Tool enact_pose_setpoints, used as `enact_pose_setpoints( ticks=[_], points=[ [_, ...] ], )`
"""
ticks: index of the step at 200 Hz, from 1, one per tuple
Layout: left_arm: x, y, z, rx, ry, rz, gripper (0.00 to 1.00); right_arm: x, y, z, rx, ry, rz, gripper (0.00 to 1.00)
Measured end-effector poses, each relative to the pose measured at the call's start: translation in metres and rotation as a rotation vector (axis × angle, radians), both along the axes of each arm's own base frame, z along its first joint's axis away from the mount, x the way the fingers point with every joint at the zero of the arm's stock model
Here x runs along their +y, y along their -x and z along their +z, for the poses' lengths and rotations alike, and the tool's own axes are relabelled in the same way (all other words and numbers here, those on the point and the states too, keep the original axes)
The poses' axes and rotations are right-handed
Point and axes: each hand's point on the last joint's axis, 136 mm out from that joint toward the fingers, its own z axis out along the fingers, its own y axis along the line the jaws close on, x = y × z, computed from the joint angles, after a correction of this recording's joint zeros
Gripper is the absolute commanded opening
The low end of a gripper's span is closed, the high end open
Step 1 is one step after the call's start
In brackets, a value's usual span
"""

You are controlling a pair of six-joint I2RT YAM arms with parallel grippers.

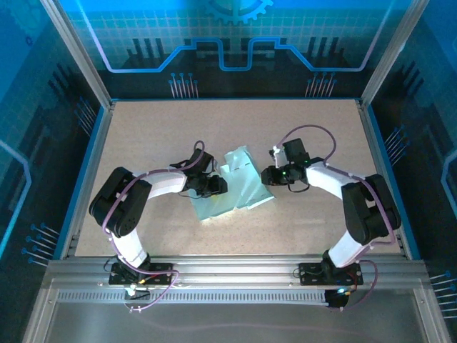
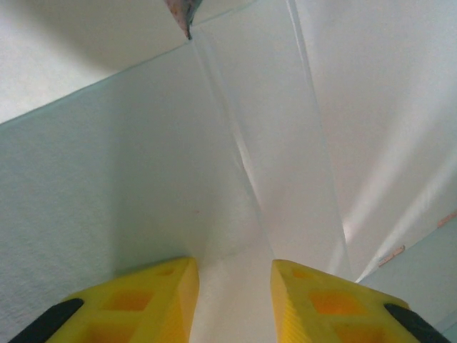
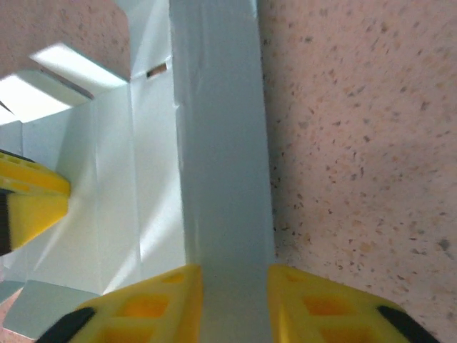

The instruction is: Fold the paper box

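The pale light-blue paper box (image 1: 246, 193) lies half folded at the middle of the table, one flap standing up at its far side. My left gripper (image 1: 218, 186) reaches in from the box's left edge. In the left wrist view its yellow fingers (image 2: 234, 268) are open around a raised creased strip of the card (image 2: 143, 179). My right gripper (image 1: 270, 176) is at the box's right edge. In the right wrist view it (image 3: 234, 271) is open around an upright side wall of the box (image 3: 221, 143), which fills the gap between its pads. The left gripper's yellow finger (image 3: 32, 207) shows inside the box there.
The speckled beige table (image 1: 321, 229) is bounded by a blue rim and metal frame posts (image 1: 75, 50). Bare tabletop (image 3: 357, 143) lies just right of the side wall. Both arm bases sit at the near rail (image 1: 228, 271).
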Motion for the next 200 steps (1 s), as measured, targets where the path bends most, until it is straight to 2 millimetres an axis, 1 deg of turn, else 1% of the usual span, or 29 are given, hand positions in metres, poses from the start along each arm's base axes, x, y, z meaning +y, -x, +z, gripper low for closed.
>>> enact_pose_setpoints(
  ticks=[27, 44, 67, 85, 113, 133, 149, 171, 184, 200],
  points=[
    [0.0, 0.0, 0.0, 0.0, 0.0, 0.0, 0.35, -0.006, -0.006, 0.026, -0.092, 0.009, -0.009, 0.57],
    [0.0, 0.0, 0.0, 0.0, 0.001, -0.001, 0.36, -0.009, -0.007, 0.032, -0.131, 0.039, 0.006, 0.59],
    [0.0, 0.0, 0.0, 0.0, 0.001, -0.001, 0.36, -0.011, -0.005, 0.027, -0.144, 0.12, 0.041, 0.6],
    [-0.001, 0.0, 0.001, 0.001, 0.002, -0.002, 0.36, -0.007, -0.007, 0.024, -0.152, 0.181, 0.075, 0.59],
    [-0.001, 0.0, 0.001, 0.003, 0.001, -0.002, 0.37, 0.0, -0.014, 0.015, -0.15, 0.257, 0.112, 0.53],
    [-0.001, 0.0, 0.002, 0.005, 0.0, -0.002, 0.37, 0.008, -0.016, 0.004, -0.134, 0.302, 0.143, 0.51],
    [-0.001, -0.001, 0.001, 0.006, -0.003, -0.007, 0.37, 0.013, -0.016, -0.004, -0.119, 0.316, 0.159, 0.5],
    [-0.001, 0.0, 0.001, 0.003, -0.007, -0.015, 0.37, 0.013, -0.016, -0.012, -0.1, 0.324, 0.163, 0.48],
    [-0.001, 0.0, 0.001, 0.002, -0.007, -0.016, 0.37, 0.013, -0.015, -0.014, -0.093, 0.325, 0.164, 0.45],
    [-0.001, 0.0, 0.001, 0.002, -0.007, -0.017, 0.37, 0.013, -0.015, -0.014, -0.09, 0.323, 0.16, 0.44]
  ],
)
